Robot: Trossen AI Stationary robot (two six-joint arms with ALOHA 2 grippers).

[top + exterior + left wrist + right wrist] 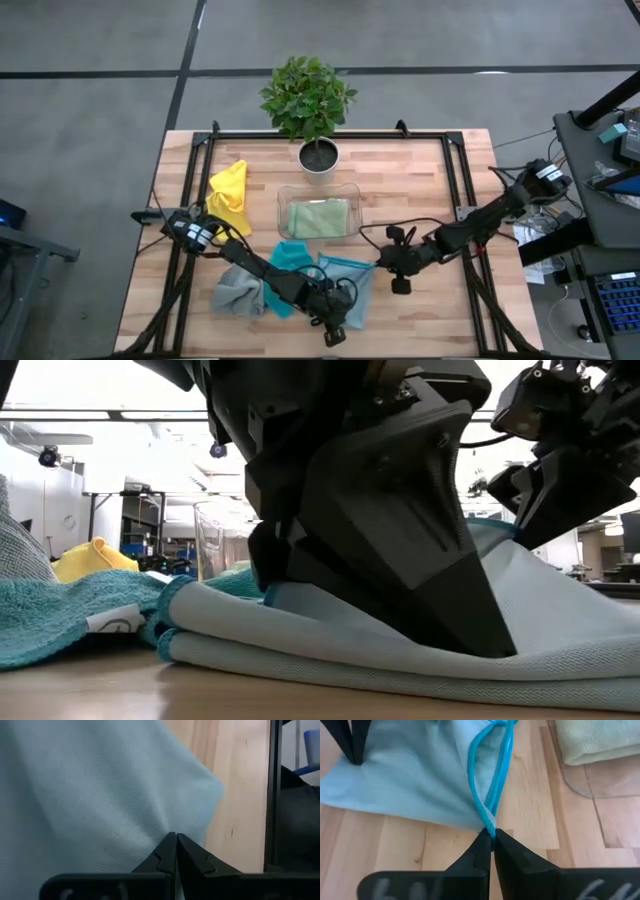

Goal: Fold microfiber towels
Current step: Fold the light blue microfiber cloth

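Note:
A light blue towel (350, 290) lies near the table's front edge, folded into layers (300, 640). My left gripper (335, 328) is shut, with its tips down on the towel's near part. My right gripper (382, 266) is shut on the towel's right corner. To the left, a teal towel (290, 262) and a grey towel (235, 290) lie crumpled on the table. Farther back on the left lies a yellow towel (230, 190). A folded sage green towel (318, 218) lies in the clear tray (352, 192). My left gripper has its shut fingertips (176, 840) on the light blue cloth (100, 785), slanting down from above. In the low view the fingers (400, 560) bear on the lower layers; I cannot tell whether cloth is between them. My right gripper pinches the towel's corner (490, 822) between its two fingertips, where the darker blue hems run together. The fingers slant down from the table's right side. That corner is lifted, and the cloth rises toward it (500, 550) while the rest lies on the table.
A potted plant (310, 100) stands at the far middle, just behind the tray. A black frame (195, 200) runs along the table's left, far and right sides. Bare wood (430, 200) shows right of the tray.

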